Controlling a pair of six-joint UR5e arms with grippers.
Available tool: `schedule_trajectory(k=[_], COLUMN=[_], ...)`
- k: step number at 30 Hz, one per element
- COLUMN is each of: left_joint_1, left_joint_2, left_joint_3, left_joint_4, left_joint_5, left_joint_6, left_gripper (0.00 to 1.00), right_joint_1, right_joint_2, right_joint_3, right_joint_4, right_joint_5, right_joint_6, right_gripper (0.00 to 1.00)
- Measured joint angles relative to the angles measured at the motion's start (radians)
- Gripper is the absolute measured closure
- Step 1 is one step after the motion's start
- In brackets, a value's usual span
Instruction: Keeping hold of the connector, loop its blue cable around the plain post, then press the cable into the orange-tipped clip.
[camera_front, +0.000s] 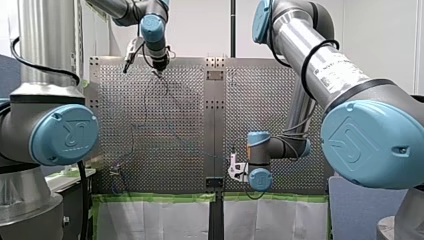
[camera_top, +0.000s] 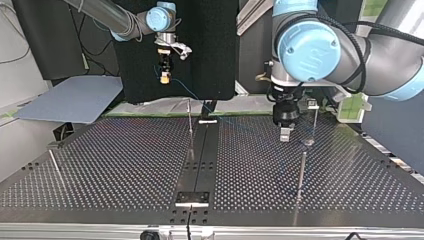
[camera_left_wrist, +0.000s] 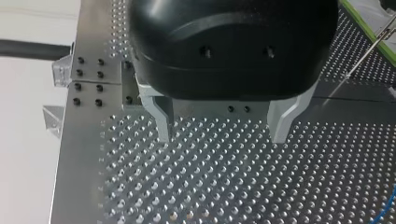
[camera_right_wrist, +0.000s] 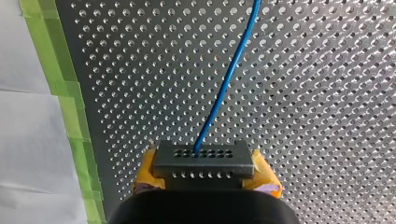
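In the front view my right tool (camera_front: 234, 169) is too small to read. In the top view the blue cable (camera_top: 186, 89) trails thinly from it and is soon lost against the worktop (camera_top: 125, 165). The left wrist view shows my left tool (camera_left_wrist: 222, 137) spread wide, holding nothing. In the right wrist view yellow pads (camera_right_wrist: 266, 179) clamp the connector (camera_right_wrist: 203, 161), its lower part hidden.

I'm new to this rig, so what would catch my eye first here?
The blue cable stands out in the right wrist view, running from the connector clamped in my right gripper. My left gripper hangs open and empty above the perforated table.
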Motion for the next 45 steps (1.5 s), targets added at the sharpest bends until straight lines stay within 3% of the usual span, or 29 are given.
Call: schedule_trajectory(k=[6,19,27,37,45], left_joint_1=[-0.043,-0.165,-0.151,-0.131,-0.112], left_joint_2=[-0.037,-0.170,-0.238,-0.317,-0.359], left_joint_3=[0.000,0.003,0.013,0.088,0.127], left_joint_4=[0.041,0.174,0.242,0.300,0.313], left_joint_5=[-0.039,-0.173,-0.240,-0.334,-0.348], left_joint_6=[0.048,0.181,0.249,0.343,0.369], left_gripper=[0.00,0.00,0.00,0.00,0.00], right_joint_1=[0.000,0.000,0.001,0.002,0.002], right_joint_2=[0.000,0.000,0.000,0.000,0.000], right_joint_3=[0.000,0.000,0.000,0.000,0.000], right_joint_4=[-0.001,-0.007,-0.008,-0.008,-0.008], right_joint_5=[0.000,0.000,0.000,0.000,0.000], right_joint_6=[0.003,0.003,0.003,0.000,-0.003], right_gripper=[1.00,1.00,1.00,1.00,1.00])
